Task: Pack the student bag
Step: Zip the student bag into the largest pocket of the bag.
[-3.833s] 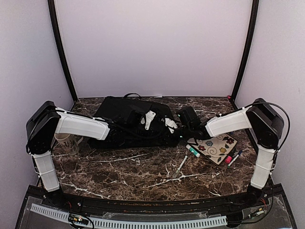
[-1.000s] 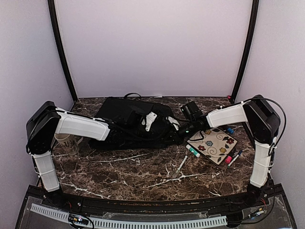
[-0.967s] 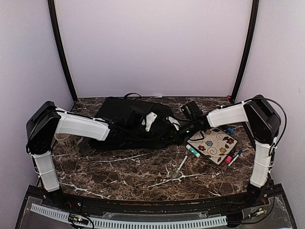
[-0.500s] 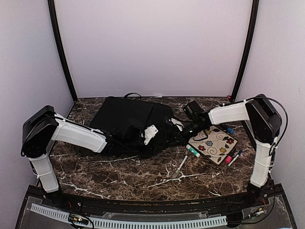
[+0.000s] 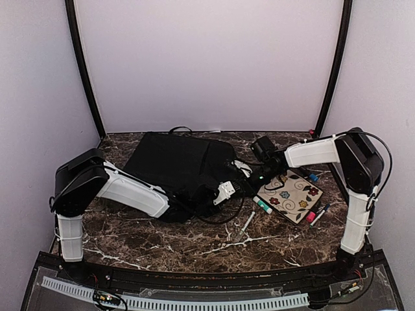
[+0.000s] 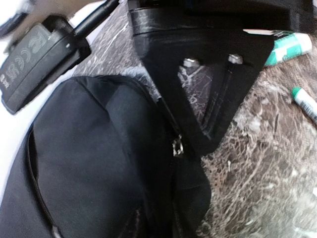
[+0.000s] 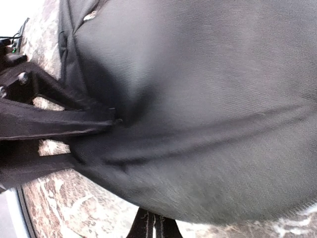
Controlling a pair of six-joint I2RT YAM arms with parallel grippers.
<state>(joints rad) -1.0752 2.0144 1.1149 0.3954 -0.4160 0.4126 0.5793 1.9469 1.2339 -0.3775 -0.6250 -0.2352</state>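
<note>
The student bag (image 5: 175, 162) is a large black backpack lying flat at the back of the marble table. My left gripper (image 5: 226, 192) sits low at the bag's near right corner. Its fingers are out of the left wrist view, which shows bag fabric and a zipper pull (image 6: 177, 146) close below the camera. My right gripper (image 5: 248, 173) reaches in from the right. In the right wrist view its fingers (image 7: 148, 225) are pressed together, their tips hidden under the bag's fabric (image 7: 198, 99). The left wrist view shows the right gripper (image 6: 205, 139) as a black wedge pinching the bag's edge.
A flower-patterned notebook (image 5: 289, 194) lies right of the bag. Around it are a green-capped marker (image 5: 262, 205), a white pen (image 5: 248, 224), a pink marker (image 5: 316, 214) and a blue one (image 5: 313, 175). The green-capped marker lies close in front of the right gripper.
My left arm has swung forward and to the right, carrying its gripper off the top of the bag down to the bag's near right corner. The right arm has barely moved.
</note>
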